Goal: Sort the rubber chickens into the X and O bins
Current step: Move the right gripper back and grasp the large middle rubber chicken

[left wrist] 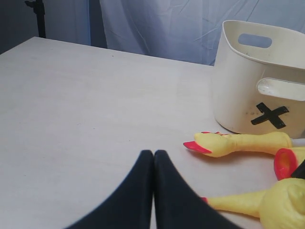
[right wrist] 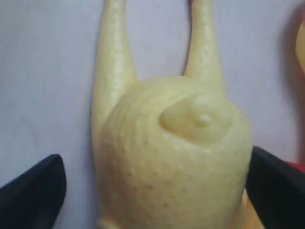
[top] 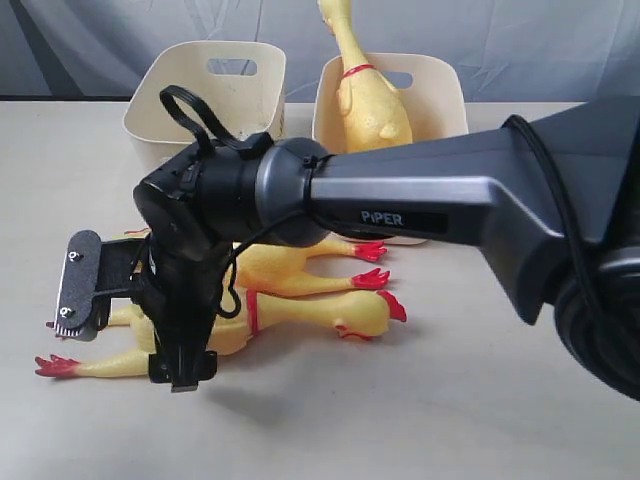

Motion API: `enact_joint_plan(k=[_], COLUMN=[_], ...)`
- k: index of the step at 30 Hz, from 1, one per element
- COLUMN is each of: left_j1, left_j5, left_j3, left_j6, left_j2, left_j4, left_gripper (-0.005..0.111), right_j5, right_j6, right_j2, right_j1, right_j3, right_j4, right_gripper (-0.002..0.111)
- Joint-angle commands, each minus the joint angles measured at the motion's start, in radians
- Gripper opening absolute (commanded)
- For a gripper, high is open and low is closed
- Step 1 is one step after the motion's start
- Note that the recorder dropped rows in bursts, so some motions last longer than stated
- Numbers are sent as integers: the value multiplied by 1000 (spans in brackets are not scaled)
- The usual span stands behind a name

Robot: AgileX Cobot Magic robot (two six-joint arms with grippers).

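Observation:
Two rubber chickens lie side by side on the table: the front chicken [top: 300, 318] with its head to the right, and the back chicken [top: 290, 268] with its red feet to the right. My right gripper [top: 128, 335] reaches across and stands open astride the front chicken's body [right wrist: 171, 167], one finger [right wrist: 31, 191] on each side. A third chicken [top: 365, 100] stands in the right bin [top: 440, 100], whose mark is hidden. The left bin [left wrist: 248, 86] bears a black X. My left gripper [left wrist: 153, 157] is shut and holds nothing, well up over bare table beside the chickens' red-tipped ends [left wrist: 198, 147].
The right arm [top: 450, 210] spans the scene from the right and hides part of both chickens. The two bins [top: 165, 125] stand side by side at the table's back edge before a grey curtain.

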Motion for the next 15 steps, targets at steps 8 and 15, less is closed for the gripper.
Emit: enact_joint_plan(k=[8,15], left_j1=[-8,-8], left_j5=[-11,-11], left_j3=[-3,-3], left_j6=[-5,-5], left_j2=[-3,-3], left_j4=[7,7], left_gripper=[0,0], right_j5=[7,-14], right_j6=[0,2], right_j2=[2,83], right_j1=[-1,-1], right_j3=[-1,-1], right_j4=[-55,-55], right_gripper=[1,-1])
